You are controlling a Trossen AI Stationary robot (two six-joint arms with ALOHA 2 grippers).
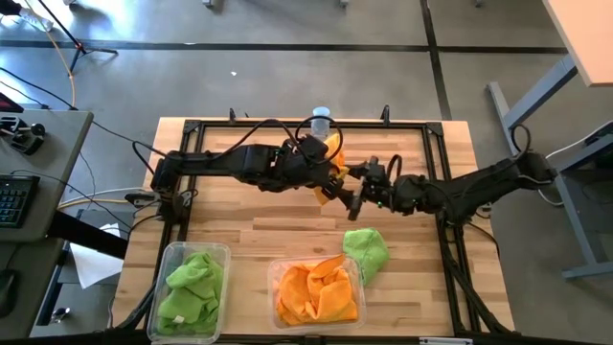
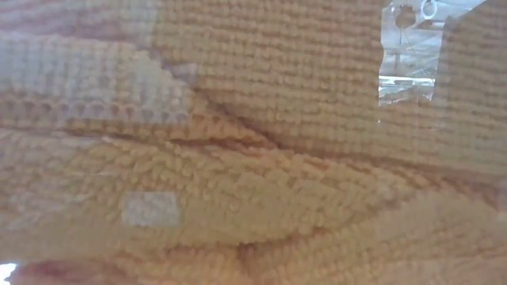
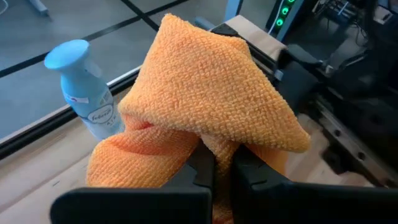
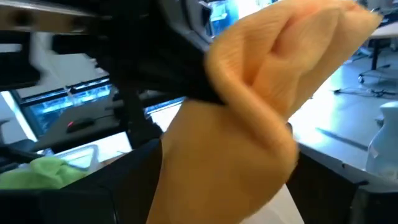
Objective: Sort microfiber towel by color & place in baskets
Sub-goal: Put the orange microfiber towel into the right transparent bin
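An orange microfiber towel [image 1: 332,151] [image 3: 211,93] is up above the table's middle, held by my left gripper [image 1: 333,177] [image 3: 222,163], which is shut on it. My right gripper [image 1: 356,196] [image 4: 224,202] is open and comes in from the right. Its fingers stand on either side of the hanging orange towel [image 4: 249,124]; whether they touch it, I cannot tell. A green towel [image 1: 366,251] lies on the table, leaning on the wider basket [image 1: 275,287], which holds orange towels [image 2: 253,158]. The narrower basket [image 1: 170,251] holds green towels. My left gripper pinches the orange towel between its two fingers at a bunched fold on its underside [image 3: 219,148]. The towel is lifted clear of the table. Its upper part drapes over the fingertips, and a tail [image 1: 323,196] hangs below them.
A pale blue spray bottle [image 1: 321,120] [image 3: 84,93] stands at the table's far edge, just behind the left gripper. Both baskets sit along the near edge. Bare wood lies between the grippers and the baskets. A black frame [image 1: 441,172] borders the table.
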